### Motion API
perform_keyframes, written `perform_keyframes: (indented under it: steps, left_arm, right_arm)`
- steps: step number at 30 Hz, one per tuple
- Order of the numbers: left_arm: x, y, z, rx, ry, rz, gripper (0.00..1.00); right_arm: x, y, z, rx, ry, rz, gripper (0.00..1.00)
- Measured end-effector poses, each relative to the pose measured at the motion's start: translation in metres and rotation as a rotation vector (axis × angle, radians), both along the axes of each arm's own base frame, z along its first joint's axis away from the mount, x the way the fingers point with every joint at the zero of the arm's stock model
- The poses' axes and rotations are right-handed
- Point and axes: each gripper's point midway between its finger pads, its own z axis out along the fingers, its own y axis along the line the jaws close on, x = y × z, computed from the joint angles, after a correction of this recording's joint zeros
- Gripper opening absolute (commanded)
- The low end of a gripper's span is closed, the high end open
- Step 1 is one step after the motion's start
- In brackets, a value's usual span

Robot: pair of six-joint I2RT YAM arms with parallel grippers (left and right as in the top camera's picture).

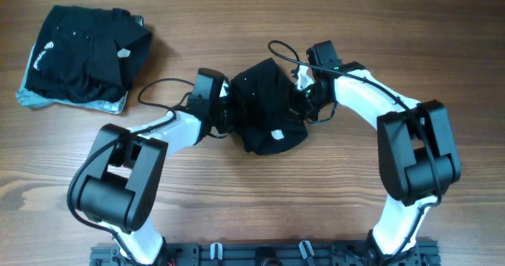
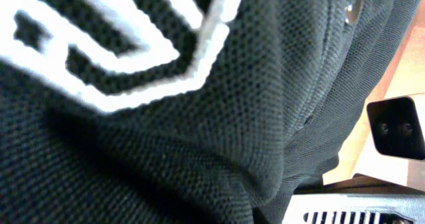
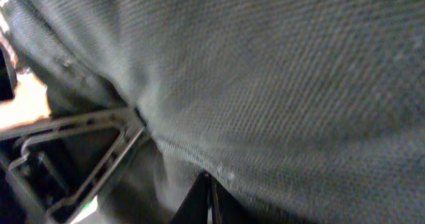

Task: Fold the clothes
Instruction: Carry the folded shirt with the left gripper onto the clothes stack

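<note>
Black shirt (image 1: 264, 100) sits mid-table, bunched into a loose lump, not flat and not folded. A small white label (image 1: 276, 134) shows on its near edge.

The left gripper (image 1: 224, 110) is pushed into the shirt's left side and the right gripper (image 1: 303, 99) into its right side. Both tips are in against the cloth, with the shirt between them.

Left wrist view is nearly all black mesh fabric right up against the lens. It shows a white stitched logo (image 2: 133, 58) and one button (image 2: 352, 3) at the top right, with a sliver of wood past the edge. Right wrist view is the same story: fabric fills the frame and is blurred.

Pincer state: the right one is closed; I can't tell for the left one. The left fingers are hidden under cloth in every view, and I can't say for either gripper whether it is pinching the shirt or just pressed into it.

A cable (image 1: 284, 51) loops over the table (image 1: 331, 21) just behind the right gripper.

At the far left corner, well apart from the arms, is a folded pile (image 1: 83, 57) of dark clothes, with a grey piece (image 1: 31, 99) showing underneath.
</note>
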Motion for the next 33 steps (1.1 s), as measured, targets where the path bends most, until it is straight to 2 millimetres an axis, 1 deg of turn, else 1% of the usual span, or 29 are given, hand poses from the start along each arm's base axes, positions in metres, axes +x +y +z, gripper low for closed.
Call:
perform_keyframes:
  steps: [2, 3, 5, 7, 8, 9, 10, 12, 13, 14, 15, 16, 17, 18, 19, 20, 21, 22, 23, 24, 26, 27, 28, 29, 31, 33]
  left_arm:
    - [-0.001, 0.008, 0.000, -0.008, 0.014, -0.011, 0.04]
    - [0.000, 0.021, 0.002, -0.017, 0.032, -0.004, 0.04]
    - [0.005, 0.042, 0.009, -0.033, 0.039, 0.019, 0.04]
    - [0.021, 0.072, 0.032, -0.057, 0.000, 0.065, 0.04]
    - [0.033, 0.087, 0.048, -0.068, -0.041, 0.093, 0.04]
    - [0.045, 0.101, 0.067, -0.074, -0.102, 0.115, 0.04]
    - [0.056, 0.115, 0.085, -0.075, -0.158, 0.138, 0.04]
    - [0.079, 0.143, 0.123, -0.070, -0.283, 0.177, 0.04]
    - [0.092, 0.160, 0.143, -0.060, -0.353, 0.203, 0.04]
    - [0.102, 0.176, 0.156, -0.047, -0.402, 0.228, 0.04]
    - [0.115, 0.200, 0.175, -0.019, -0.479, 0.268, 0.04]
    - [0.121, 0.217, 0.184, 0.000, -0.517, 0.300, 0.04]
    - [0.127, 0.237, 0.196, 0.031, -0.566, 0.341, 0.04]
    - [0.130, 0.258, 0.202, 0.060, -0.592, 0.387, 0.04]
    - [0.131, 0.284, 0.204, 0.105, -0.604, 0.449, 0.04]
    - [0.129, 0.302, 0.202, 0.141, -0.604, 0.489, 0.06]
    - [0.127, 0.318, 0.199, 0.176, -0.600, 0.519, 0.22]
    - [0.126, 0.334, 0.194, 0.215, -0.598, 0.542, 0.76]
    - [0.125, 0.346, 0.186, 0.242, -0.588, 0.557, 1.00]
    - [0.124, 0.354, 0.178, 0.265, -0.574, 0.564, 1.00]
    - [0.123, 0.370, 0.150, 0.296, -0.510, 0.588, 1.00]
    - [0.120, 0.376, 0.135, 0.307, -0.469, 0.600, 1.00]
    - [0.116, 0.383, 0.122, 0.320, -0.428, 0.614, 1.00]
    - [0.111, 0.388, 0.113, 0.326, -0.393, 0.626, 1.00]
    - [0.101, 0.399, 0.111, 0.333, -0.361, 0.651, 1.00]
    - [0.083, 0.413, 0.110, 0.335, -0.305, 0.686, 1.00]
  right_arm:
    - [0.002, -0.004, 0.016, 0.021, -0.038, 0.010, 0.05]
    - [0.008, -0.010, 0.039, 0.041, -0.098, -0.001, 0.05]
    - [0.019, -0.022, 0.078, 0.070, -0.209, -0.028, 0.06]
    - [0.028, -0.037, 0.124, 0.095, -0.343, -0.061, 0.06]
    - [0.030, -0.040, 0.139, 0.103, -0.387, -0.070, 0.06]
    - [0.030, -0.042, 0.153, 0.110, -0.430, -0.071, 0.06]
    - [0.029, -0.042, 0.159, 0.117, -0.447, -0.070, 0.06]
    - [0.028, -0.041, 0.161, 0.120, -0.450, -0.067, 0.06]
    - [0.028, -0.041, 0.161, 0.120, -0.448, -0.067, 0.06]
    - [0.028, -0.041, 0.161, 0.120, -0.448, -0.067, 0.06]
    - [0.028, -0.041, 0.161, 0.120, -0.448, -0.067, 0.06]
    - [0.028, -0.041, 0.161, 0.120, -0.448, -0.067, 0.06]
    - [0.028, -0.041, 0.161, 0.119, -0.448, -0.067, 0.06]
    - [0.028, -0.041, 0.161, 0.119, -0.448, -0.067, 0.06]
    - [0.028, -0.041, 0.161, 0.119, -0.448, -0.067, 0.06]
    - [0.028, -0.041, 0.161, 0.119, -0.448, -0.067, 0.06]
    - [0.028, -0.041, 0.161, 0.119, -0.448, -0.067, 0.06]
    - [0.028, -0.041, 0.160, 0.119, -0.447, -0.067, 0.06]
    - [0.028, -0.041, 0.161, 0.119, -0.448, -0.067, 0.06]
    - [0.028, -0.041, 0.161, 0.119, -0.448, -0.067, 0.06]
    - [0.028, -0.041, 0.160, 0.119, -0.446, -0.067, 0.06]
    - [0.027, -0.041, 0.160, 0.118, -0.443, -0.067, 0.06]
    - [0.026, -0.041, 0.159, 0.116, -0.435, -0.067, 0.09]
    - [0.024, -0.042, 0.158, 0.114, -0.431, -0.064, 0.10]
    - [0.022, -0.042, 0.156, 0.106, -0.428, -0.050, 0.12]
    - [0.020, -0.044, 0.153, 0.093, -0.426, -0.041, 0.16]
